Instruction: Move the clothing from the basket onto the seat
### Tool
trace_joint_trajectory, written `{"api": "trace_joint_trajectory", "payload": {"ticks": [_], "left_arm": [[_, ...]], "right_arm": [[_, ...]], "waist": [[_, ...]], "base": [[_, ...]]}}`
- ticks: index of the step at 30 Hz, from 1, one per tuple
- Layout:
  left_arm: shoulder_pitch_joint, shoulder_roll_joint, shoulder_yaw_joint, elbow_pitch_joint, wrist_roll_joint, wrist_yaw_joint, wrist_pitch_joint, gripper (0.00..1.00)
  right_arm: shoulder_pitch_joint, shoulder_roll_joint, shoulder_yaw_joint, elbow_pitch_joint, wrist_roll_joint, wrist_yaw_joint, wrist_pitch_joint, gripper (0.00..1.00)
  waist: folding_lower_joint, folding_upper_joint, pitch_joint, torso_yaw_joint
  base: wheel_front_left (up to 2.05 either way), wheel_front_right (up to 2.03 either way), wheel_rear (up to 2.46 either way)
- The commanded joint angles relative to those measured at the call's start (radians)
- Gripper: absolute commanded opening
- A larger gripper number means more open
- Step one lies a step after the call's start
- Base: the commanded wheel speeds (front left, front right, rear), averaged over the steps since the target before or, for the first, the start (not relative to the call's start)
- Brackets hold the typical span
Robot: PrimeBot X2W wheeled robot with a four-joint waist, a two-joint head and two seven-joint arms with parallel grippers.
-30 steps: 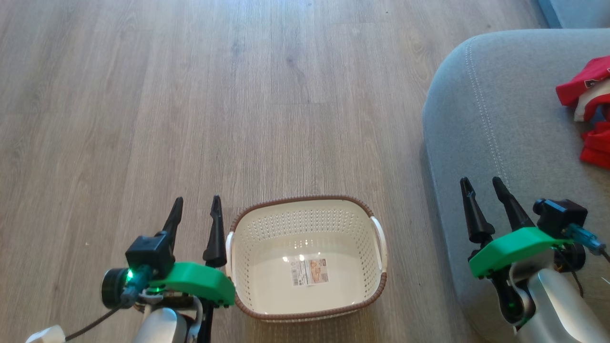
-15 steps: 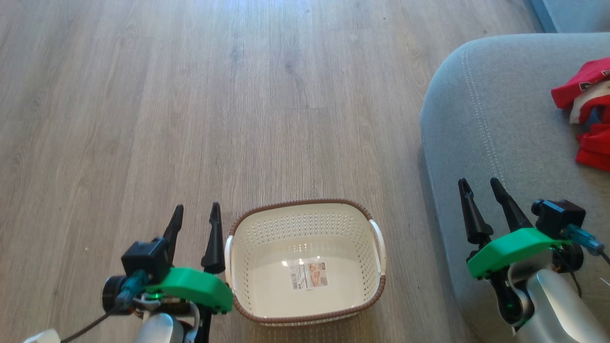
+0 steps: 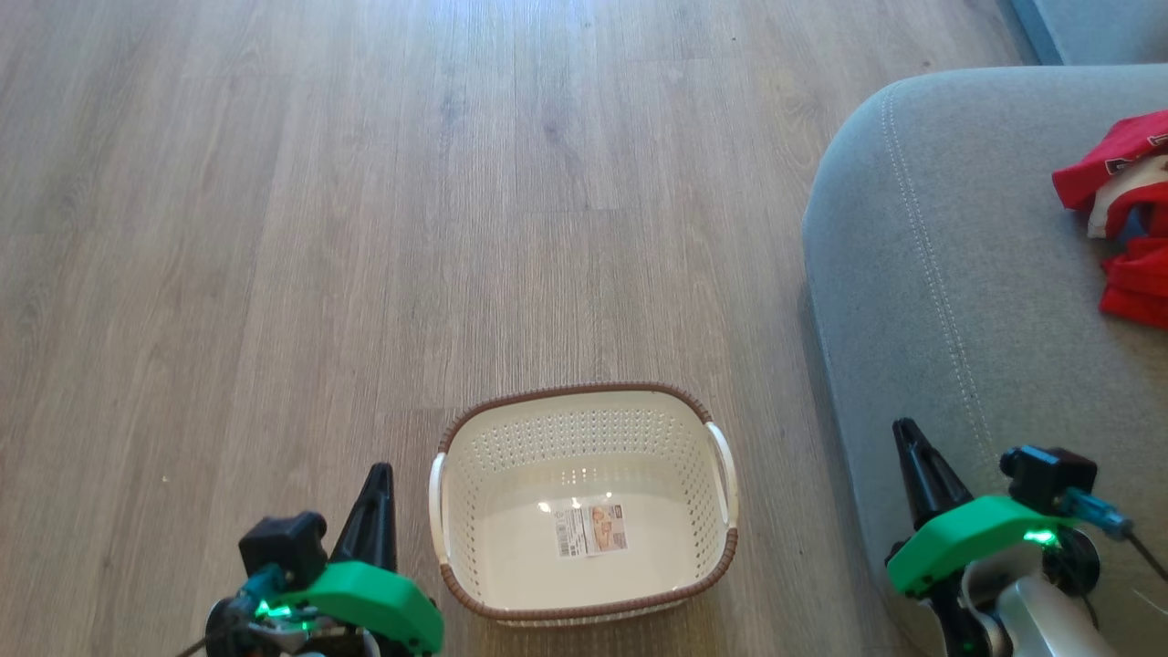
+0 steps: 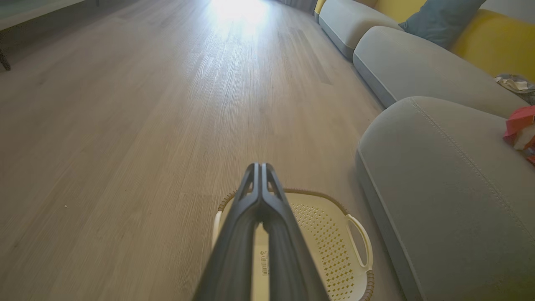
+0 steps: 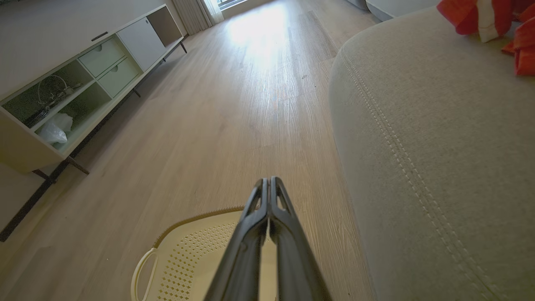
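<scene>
Grippers moving beside an empty basket. Both pairs of fingers are pressed flat together and hold nothing. Left gripper [image 3: 377, 484] sits at the near left, just beside the left wall of the basket [image 3: 566, 391]. Right gripper [image 3: 912, 447] sits at the near right, above the near edge of the seat [image 3: 958, 274]. Basket stands on the floor [image 3: 365, 228] between the two, its long axis running left to right, with only a paper label [image 3: 593, 529] on its bottom.

Clothing [image 3: 1131, 283] lies as a red and white heap on the seat at the far right, partly cut off by the picture's edge and well apart from both grippers. It lies ahead and to the right of the jaws, and the right arm is the nearer one. Long axis of the heap appears to run near to far. No garment shows in the basket, so the transfer is judged not yet begun; whether more pieces lie out of sight cannot be told.

Edges: the seat's rounded corner, marked by pale double stitching [image 3: 917, 210], rises just right of the basket's right handle [image 3: 725, 456], leaving a narrow strip of floor. Open room: wide floor to the left and on the far side; a low cabinet [image 5: 140, 39] stands along the far left.
</scene>
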Motion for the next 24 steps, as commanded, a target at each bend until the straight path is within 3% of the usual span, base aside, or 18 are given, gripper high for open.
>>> {"api": "trace_joint_trajectory", "payload": {"ticks": [1,24], "left_arm": [[-0.041,0.003,0.012,-0.033,-0.031,-0.009,0.006,0.0],[-0.056,0.013,0.062,-0.03,-0.275,-0.061,0.063,0.0]], "right_arm": [[-0.048,-0.002,-0.017,-0.039,0.028,0.0,0.007,0.0],[-0.031,0.025,-0.071,-0.092,0.226,0.0,0.075,0.0]], "waist": [[0.0,0.0,-0.001,0.0],[0.0,0.0,-0.008,-0.001]], "base": [[0.0,0.0,0.0],[0.0,0.0,0.0]]}}
